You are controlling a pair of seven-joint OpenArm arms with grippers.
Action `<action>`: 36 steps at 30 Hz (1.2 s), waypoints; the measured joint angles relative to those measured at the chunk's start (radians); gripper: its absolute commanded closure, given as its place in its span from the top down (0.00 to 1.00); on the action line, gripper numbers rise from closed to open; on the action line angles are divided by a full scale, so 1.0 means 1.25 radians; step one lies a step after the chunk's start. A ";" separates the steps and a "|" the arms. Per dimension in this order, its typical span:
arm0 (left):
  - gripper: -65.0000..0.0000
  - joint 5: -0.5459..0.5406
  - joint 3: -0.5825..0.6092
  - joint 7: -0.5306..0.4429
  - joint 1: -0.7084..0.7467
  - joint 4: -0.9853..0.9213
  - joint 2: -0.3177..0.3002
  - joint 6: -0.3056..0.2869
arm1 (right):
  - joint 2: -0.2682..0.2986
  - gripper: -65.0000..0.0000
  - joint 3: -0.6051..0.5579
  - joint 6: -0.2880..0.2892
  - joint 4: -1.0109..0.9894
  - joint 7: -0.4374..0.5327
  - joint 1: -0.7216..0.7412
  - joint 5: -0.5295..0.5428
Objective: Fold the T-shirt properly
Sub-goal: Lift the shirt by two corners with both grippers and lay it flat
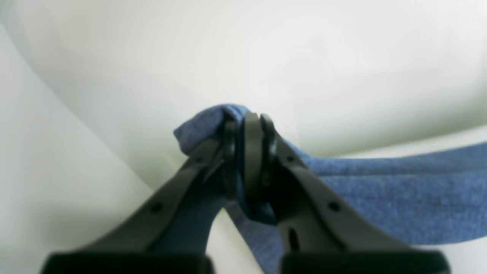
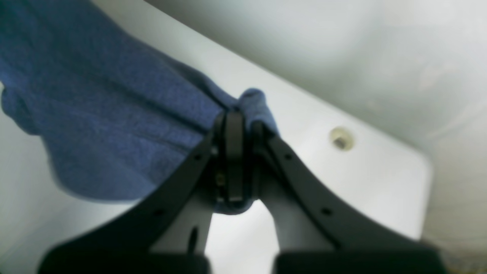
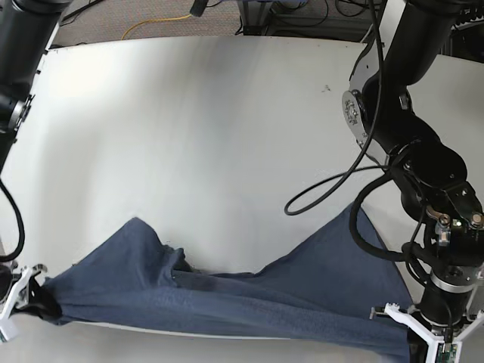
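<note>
The T-shirt (image 3: 227, 291) is blue heathered cloth, stretched across the near edge of the white table (image 3: 212, 136). No lettering shows. My left gripper (image 1: 249, 125) is shut on a bunched corner of the shirt (image 1: 380, 186); in the base view it sits at the lower right (image 3: 412, 333). My right gripper (image 2: 236, 121) is shut on another corner of the shirt (image 2: 106, 118); in the base view it sits at the lower left (image 3: 38, 299). The cloth sags between the two grippers, with folds rising toward the table's middle.
A small round hole (image 2: 341, 139) lies in the table near the right gripper. Black cables (image 3: 333, 185) loop from the left arm (image 3: 408, 136) over the table. Cables and a yellow cord (image 3: 151, 23) lie on the floor behind the far edge.
</note>
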 measured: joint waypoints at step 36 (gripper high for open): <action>0.00 -0.006 -0.161 0.097 0.835 0.071 0.107 -0.169 | -0.139 0.00 0.404 -0.005 0.236 -0.018 -0.863 -0.005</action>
